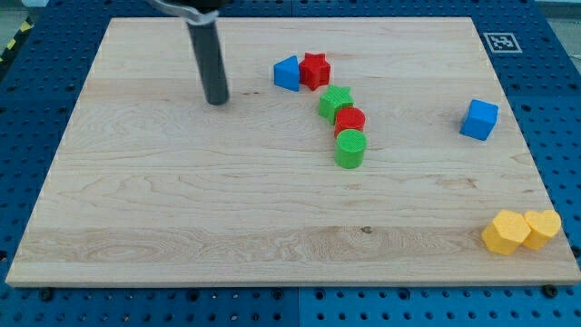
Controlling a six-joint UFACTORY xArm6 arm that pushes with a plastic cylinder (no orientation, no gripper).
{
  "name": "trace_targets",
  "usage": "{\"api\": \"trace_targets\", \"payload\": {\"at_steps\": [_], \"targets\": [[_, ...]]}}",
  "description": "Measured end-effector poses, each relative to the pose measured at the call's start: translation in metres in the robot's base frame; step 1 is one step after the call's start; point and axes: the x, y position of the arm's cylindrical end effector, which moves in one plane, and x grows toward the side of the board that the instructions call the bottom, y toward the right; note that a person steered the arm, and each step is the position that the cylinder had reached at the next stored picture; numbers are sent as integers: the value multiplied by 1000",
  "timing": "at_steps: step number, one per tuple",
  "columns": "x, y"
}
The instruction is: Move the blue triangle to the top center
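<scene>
The blue triangle (287, 74) lies near the view's top centre on the wooden board (163, 200), touching a red star (314, 71) on its right. My tip (217, 101) rests on the board to the left of the blue triangle, about a block's width or two away, not touching it. The dark rod rises from the tip toward the view's top.
A green star-like block (335, 103), a red cylinder (349, 121) and a green cylinder (349, 149) form a touching chain below the red star. A blue cube (478, 119) sits at the right. Two yellow blocks (520, 230) lie at the bottom right corner.
</scene>
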Motion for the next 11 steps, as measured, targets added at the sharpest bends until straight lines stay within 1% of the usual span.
{"api": "trace_targets", "payload": {"at_steps": [1, 2, 3, 4, 5, 6, 7, 8, 9, 10, 11], "targets": [[-8, 43], [-41, 70], [-62, 91], [-75, 91], [-107, 91], [-111, 72], [-131, 40], [-128, 70], [-96, 139], [-89, 168], [-90, 116]]}}
